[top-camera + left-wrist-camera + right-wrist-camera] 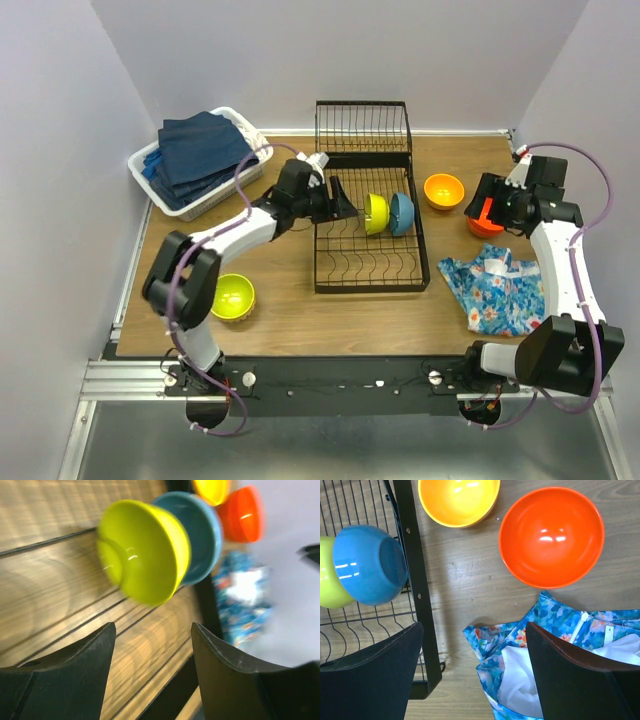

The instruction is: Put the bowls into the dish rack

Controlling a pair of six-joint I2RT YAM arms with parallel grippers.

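A wooden desk (300,315) sits boxed in by plain white walls, with the black wire dish rack (366,288) at its middle. The left tool (152,626) reaches into the rack with its jaws wide and nothing between them. The lime-yellow bowl (142,555) stands on edge just ahead of the fingertips, outside the gap, with the blue bowl (202,537) close behind it; the blurred picture does not show whether they touch.

The step in hand looks like leaving that bowl seated. To do it well, the left tool should draw straight back along its own line with the jaws kept wide and clear of the rim, so the bowl is not tipped out of its slot or into the blue one.

The right tool (474,625) hangs open and empty over the desk's right side. The red-orange bowl (551,536) sits just beyond its right finger, the orange-yellow bowl (458,500) farther ahead, and the floral cloth (497,288) below. A second lime-yellow bowl (232,297) waits near the left arm.
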